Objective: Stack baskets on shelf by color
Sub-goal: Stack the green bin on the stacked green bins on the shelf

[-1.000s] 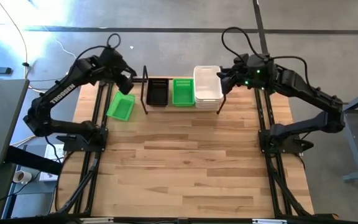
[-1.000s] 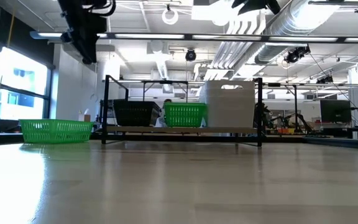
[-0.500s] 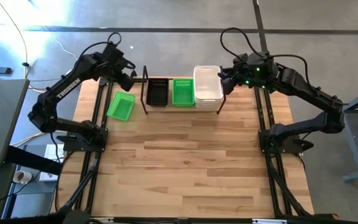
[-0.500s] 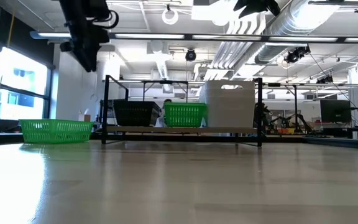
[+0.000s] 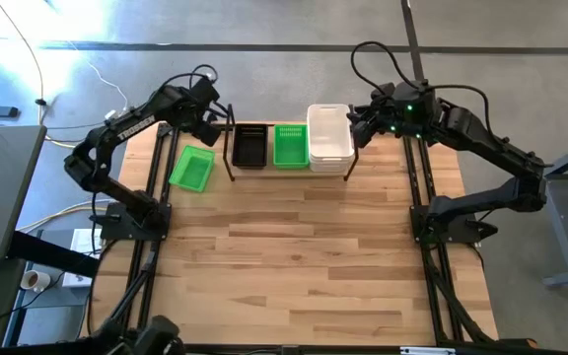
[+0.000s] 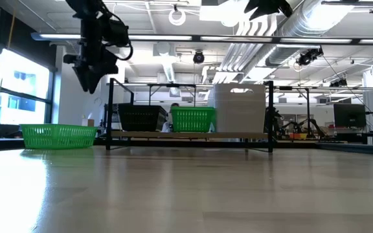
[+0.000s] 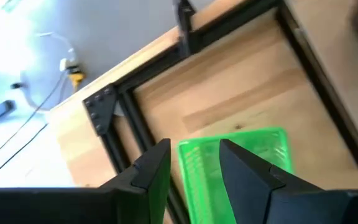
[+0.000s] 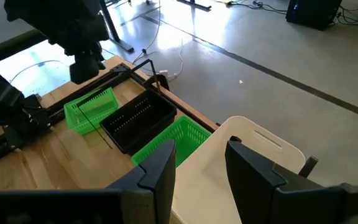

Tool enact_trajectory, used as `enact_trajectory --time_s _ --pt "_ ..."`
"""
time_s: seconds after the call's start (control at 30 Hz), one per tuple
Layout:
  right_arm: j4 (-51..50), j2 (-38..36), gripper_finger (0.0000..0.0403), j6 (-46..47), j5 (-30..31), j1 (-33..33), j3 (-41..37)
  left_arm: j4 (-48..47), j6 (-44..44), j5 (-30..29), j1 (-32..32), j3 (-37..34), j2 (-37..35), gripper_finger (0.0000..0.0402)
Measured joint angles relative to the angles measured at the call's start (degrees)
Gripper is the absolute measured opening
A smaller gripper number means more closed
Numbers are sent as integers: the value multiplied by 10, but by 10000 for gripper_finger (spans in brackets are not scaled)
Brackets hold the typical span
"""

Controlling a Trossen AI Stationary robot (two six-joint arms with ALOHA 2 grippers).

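**Three basket groups on the shelf, one green basket loose on the table**

In the high view, far left, a white mug stands off the table's edge. On the butcher-block table (image 5: 294,266) a lone green basket (image 5: 192,168) sits in the upper left, just beside the shelf's left wire end and outside it. The left gripper (image 5: 212,125) hangs above the table between that basket and the shelf, its arm reaching in from the left edge with the elbow raised; in the left wrist view its fingers (image 7: 151,168) stand apart with nothing between them, the green basket showing below.

The shelf (image 5: 289,163) runs along the table's upper edge. On it, left to right, stand a black mesh basket (image 5: 249,145), a green basket on the shelf (image 5: 290,145) with a small gap from it, and a taller white stack (image 5: 329,137) at the right end. In the low view the white stack (image 6: 239,109) rises clearly above its two neighbours.

The right gripper (image 5: 356,120) hovers at the upper right, just beside the white stack's right end, its arm bent back toward the table's right edge. Its fingers (image 8: 157,171) are spread and empty, pointing over the white stack.
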Motion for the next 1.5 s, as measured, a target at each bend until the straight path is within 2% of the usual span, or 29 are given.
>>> enact_trajectory --time_s 0.1,0.17,0.33,0.47,0.77,0.97,1.23,1.5 --pt "0 0 126 0 0 0 0 5 -31 -27 -4 0 16 127" --pt "0 0 126 0 0 0 0 9 -58 -20 -2 7 25 127" --pt "-1 0 126 0 -3 0 0 21 -125 118 26 17 33 127" --pt "-14 0 126 0 -3 0 0 -20 -184 177 28 17 32 126" --pt "-26 0 126 -20 -3 0 0 -103 -269 158 18 17 25 126" --pt "-38 0 126 -30 -3 0 0 -133 -284 152 -9 -11 7 126" --pt "-86 0 126 -15 -4 0 0 -133 -340 155 -55 -75 -68 126" --pt "-90 0 126 13 -4 1 0 -132 -440 176 -106 -143 -140 126"
